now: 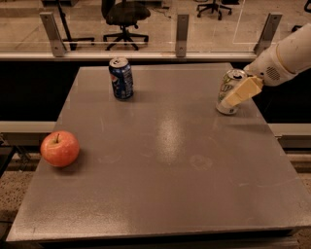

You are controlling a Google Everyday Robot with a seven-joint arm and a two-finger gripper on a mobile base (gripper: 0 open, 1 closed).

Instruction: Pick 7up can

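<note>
Beyond a low glass barrier (146,29) there is an office floor with a black swivel chair (124,14). On this side stands a plain grey worktop (165,185) under warm light.

The 7up can (225,90) stands upright near the far right corner, just in from the right edge. That spot suits an arm coming from that side. The white arm (286,56) slants down over the right edge, and the gripper (240,92) lies against the side of the can that faces the right edge and me. Its tan end crosses the can's body from the shoulder down toward the base. It looks set low and sideways so as to take the can round its middle, not by the top. Whether it has closed on the can I cannot tell, since the can hides the far part. The can's base looks to be resting on the worktop, so I judge the lift not yet made.

The dark blue Pepsi can (121,78) stands by the far edge, left of the middle and well apart from the reach. A red apple (60,149) sits by the left edge.
</note>
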